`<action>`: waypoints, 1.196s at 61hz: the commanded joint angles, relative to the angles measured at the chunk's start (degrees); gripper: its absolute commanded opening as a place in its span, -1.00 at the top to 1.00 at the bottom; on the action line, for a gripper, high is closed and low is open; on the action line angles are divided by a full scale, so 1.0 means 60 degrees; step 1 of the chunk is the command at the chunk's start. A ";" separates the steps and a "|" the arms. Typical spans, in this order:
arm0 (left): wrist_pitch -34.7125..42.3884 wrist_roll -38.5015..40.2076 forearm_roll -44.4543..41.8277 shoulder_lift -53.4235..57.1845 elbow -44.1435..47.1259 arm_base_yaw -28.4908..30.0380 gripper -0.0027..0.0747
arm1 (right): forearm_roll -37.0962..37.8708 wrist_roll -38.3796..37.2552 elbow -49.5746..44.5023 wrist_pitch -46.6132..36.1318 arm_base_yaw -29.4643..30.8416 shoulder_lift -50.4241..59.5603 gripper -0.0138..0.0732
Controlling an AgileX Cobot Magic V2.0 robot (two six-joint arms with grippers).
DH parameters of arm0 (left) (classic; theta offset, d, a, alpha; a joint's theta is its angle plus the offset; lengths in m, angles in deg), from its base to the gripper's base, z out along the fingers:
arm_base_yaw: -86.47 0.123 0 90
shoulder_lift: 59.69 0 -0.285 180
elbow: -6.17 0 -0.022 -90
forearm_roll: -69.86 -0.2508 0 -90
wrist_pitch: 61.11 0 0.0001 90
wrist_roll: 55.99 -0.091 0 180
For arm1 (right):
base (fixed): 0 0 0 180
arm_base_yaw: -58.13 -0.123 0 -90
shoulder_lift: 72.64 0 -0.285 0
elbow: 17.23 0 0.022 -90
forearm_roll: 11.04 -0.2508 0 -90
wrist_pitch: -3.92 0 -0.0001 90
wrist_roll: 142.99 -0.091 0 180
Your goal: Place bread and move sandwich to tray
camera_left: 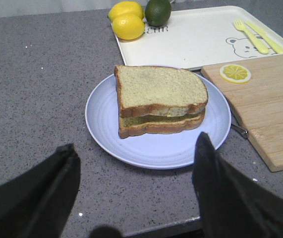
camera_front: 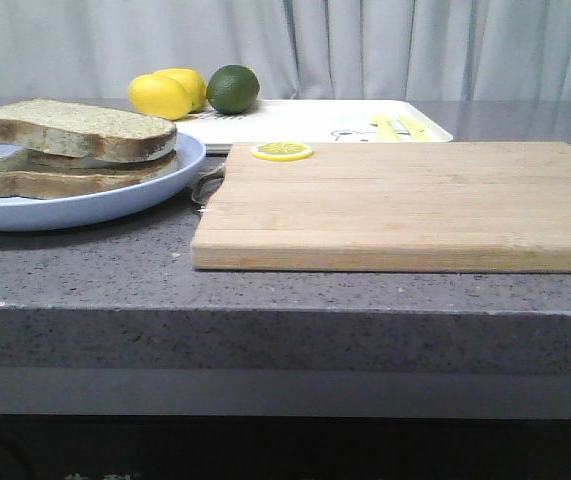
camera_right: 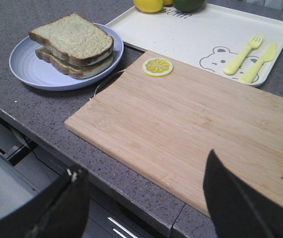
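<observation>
The sandwich (camera_front: 70,148), two brown-crusted slices stacked, lies on the round pale blue plate (camera_front: 115,203) at the left of the counter. It also shows in the left wrist view (camera_left: 158,99) and the right wrist view (camera_right: 74,44). The top bread slice (camera_left: 156,89) lies on the sandwich. The white tray (camera_front: 305,122) with a bear drawing stands behind the cutting board. My left gripper (camera_left: 136,163) is open and empty, just short of the plate (camera_left: 101,124). My right gripper (camera_right: 146,186) is open and empty over the counter's front edge. Neither gripper shows in the front view.
A light wooden cutting board (camera_front: 405,205) lies at centre right with a lemon slice (camera_front: 283,151) at its far left corner. Two lemons (camera_front: 162,94) and a lime (camera_front: 232,88) sit at the tray's left end. A yellow fork (camera_right: 243,54) and knife (camera_right: 260,62) lie on the tray.
</observation>
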 commanded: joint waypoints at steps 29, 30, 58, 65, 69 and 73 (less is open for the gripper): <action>-0.0491 0.0014 0.0028 -0.3179 -0.1479 -0.0093 -0.29 | -0.0104 0.0017 0.0204 -0.0661 0.0065 -0.0033 -0.49; -0.0568 0.0014 0.0028 -0.3323 -0.1564 -0.0093 -0.29 | -0.0104 0.0017 0.0204 -0.0661 0.0065 -0.0033 -0.49; -0.1780 0.0014 -0.0161 -0.7183 -0.4300 0.1147 -0.29 | -0.0104 0.0017 0.0204 -0.0661 0.0065 -0.0033 -0.49; -0.1796 0.0014 0.0146 -0.7817 -0.4848 0.1966 -0.29 | -0.0104 0.0017 0.0204 -0.0661 0.0065 -0.0033 -0.49; -0.1796 -0.0006 0.0447 -0.8152 -0.5117 0.2393 -0.29 | -0.0104 0.0017 0.0204 -0.0661 0.0065 -0.0033 -0.49; -0.1816 -0.0298 0.0831 -0.8426 -0.5321 0.2738 -0.29 | -0.0104 0.0017 0.0204 -0.0661 0.0065 -0.0033 -0.49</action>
